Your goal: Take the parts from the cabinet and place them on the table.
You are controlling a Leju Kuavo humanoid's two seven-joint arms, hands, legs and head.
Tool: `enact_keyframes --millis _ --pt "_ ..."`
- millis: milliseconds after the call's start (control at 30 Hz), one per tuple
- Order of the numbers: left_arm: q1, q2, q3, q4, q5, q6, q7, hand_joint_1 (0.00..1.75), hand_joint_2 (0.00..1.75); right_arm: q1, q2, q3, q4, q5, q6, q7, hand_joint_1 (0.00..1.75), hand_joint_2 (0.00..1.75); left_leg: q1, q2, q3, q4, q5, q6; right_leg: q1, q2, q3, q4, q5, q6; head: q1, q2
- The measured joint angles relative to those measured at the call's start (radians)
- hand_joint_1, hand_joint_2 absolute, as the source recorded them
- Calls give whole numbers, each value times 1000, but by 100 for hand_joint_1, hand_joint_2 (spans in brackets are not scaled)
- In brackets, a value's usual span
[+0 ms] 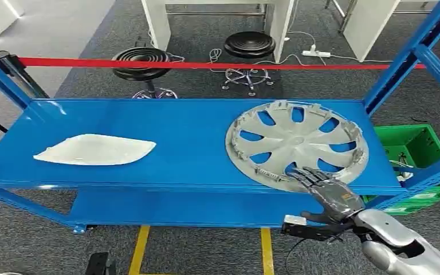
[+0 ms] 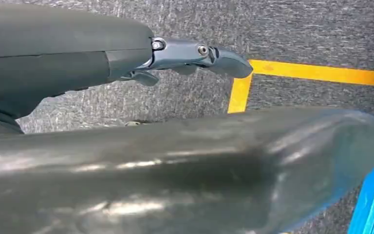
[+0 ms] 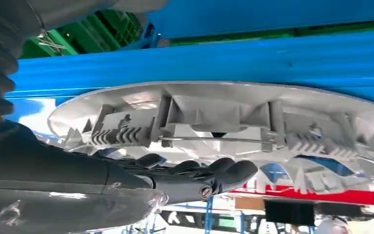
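A silver hubcap [image 1: 295,141] lies inner side up on the right half of the blue cabinet shelf [image 1: 189,129]. A white curved panel [image 1: 94,150] lies flat on the shelf's left half. My right hand [image 1: 326,192] is at the shelf's front edge, its fingers just above the hubcap's near rim and the thumb below the shelf edge. In the right wrist view the fingers [image 3: 233,170] hover above the ribbed rim of the hubcap [image 3: 214,109], not closed around it. My left hand [image 2: 102,63] hangs over the grey floor with its fingers straight and nothing in it.
A green crate [image 1: 418,143] sits right of the cabinet behind a blue upright. Two black stools [image 1: 140,60] and a red barrier tape [image 1: 206,65] stand beyond the shelf. Yellow floor lines [image 1: 139,249] run under the cabinet front.
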Motion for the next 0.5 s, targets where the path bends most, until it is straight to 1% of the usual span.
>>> enact_keyframes --millis 100,333,500 --pt "0 0 0 0 0 0 0 0 0 12 -9 -1 -27 1 1 0 0 175 0 0 0 0 0 0 0 0 0 0 0 0 0 0" --pt "0 0 2 0 6 -3 -7 0 0 6 -7 3 -49 17 14 -5 0 175 0 0 -2 0 0 0 0 0 1 0 0 0 0 0" --pt "9 1 13 0 20 -3 -15 0 0 -52 23 22 -21 13 44 -26 0 175 0 1 -1 0 0 0 0 0 0 0 0 0 0 0"
